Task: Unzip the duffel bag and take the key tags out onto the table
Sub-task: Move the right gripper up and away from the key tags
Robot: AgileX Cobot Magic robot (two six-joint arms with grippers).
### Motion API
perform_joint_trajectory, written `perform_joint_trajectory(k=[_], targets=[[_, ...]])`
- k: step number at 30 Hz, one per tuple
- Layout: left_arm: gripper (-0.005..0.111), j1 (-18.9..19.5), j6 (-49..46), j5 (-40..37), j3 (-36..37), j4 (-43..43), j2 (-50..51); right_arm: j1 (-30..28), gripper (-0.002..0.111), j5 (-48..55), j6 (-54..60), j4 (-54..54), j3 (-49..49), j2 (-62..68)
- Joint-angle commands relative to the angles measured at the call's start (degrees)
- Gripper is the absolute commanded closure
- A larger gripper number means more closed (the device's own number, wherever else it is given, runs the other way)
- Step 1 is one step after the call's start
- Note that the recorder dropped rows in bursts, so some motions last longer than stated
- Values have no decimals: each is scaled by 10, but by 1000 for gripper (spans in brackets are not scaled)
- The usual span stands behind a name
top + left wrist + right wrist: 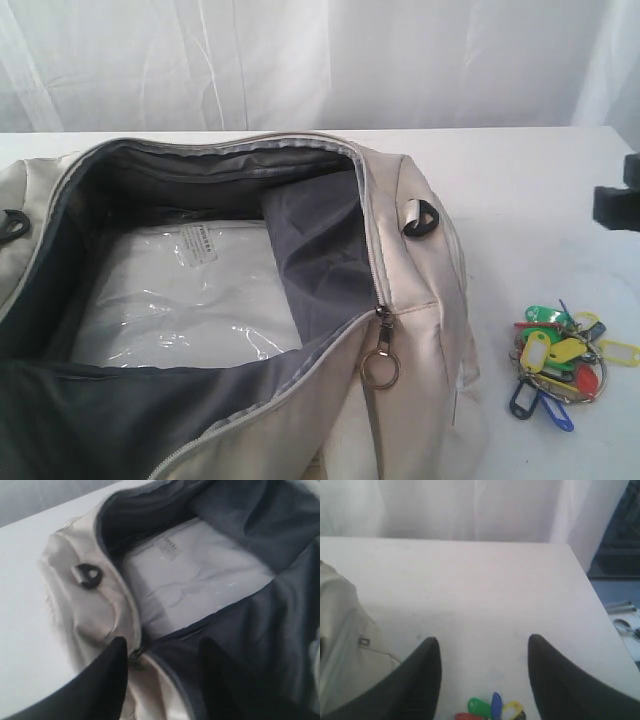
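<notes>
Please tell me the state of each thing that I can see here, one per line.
Bag: unzipped, wide open.
Zipper pull: hanging at the zipper's end.
Plastic packet: lying flat inside the bag.
Key tags: out, lying on the table beside the bag.
Left gripper: open, over the bag's rim.
Right gripper: open, empty, above the key tags.

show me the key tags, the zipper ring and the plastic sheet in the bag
key tags (562, 352): exterior view, yellow tag mid-bunch
zipper ring (381, 354): exterior view, top of the ring
plastic sheet (180, 300): exterior view, middle of the sheet
</notes>
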State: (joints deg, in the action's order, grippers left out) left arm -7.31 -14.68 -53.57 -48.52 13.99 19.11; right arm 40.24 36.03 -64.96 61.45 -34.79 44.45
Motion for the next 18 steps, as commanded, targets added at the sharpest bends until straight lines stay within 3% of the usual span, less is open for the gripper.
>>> perform_joint_trajectory(k=[1,6,13,18], targets=[[57,-1,-41,39,-1,132,-5,-3,70,-25,75,-27,22,-99],[57,-1,-91,57,-1,229,-5,-3,84,-27,145,-84,68,-205],[57,-1,-95,56,-1,250,-5,-3,108,-77,189,-180,151,-322],[59,-1,-110,75,31,295,-5,-3,108,-172,189,-183,177,-353]])
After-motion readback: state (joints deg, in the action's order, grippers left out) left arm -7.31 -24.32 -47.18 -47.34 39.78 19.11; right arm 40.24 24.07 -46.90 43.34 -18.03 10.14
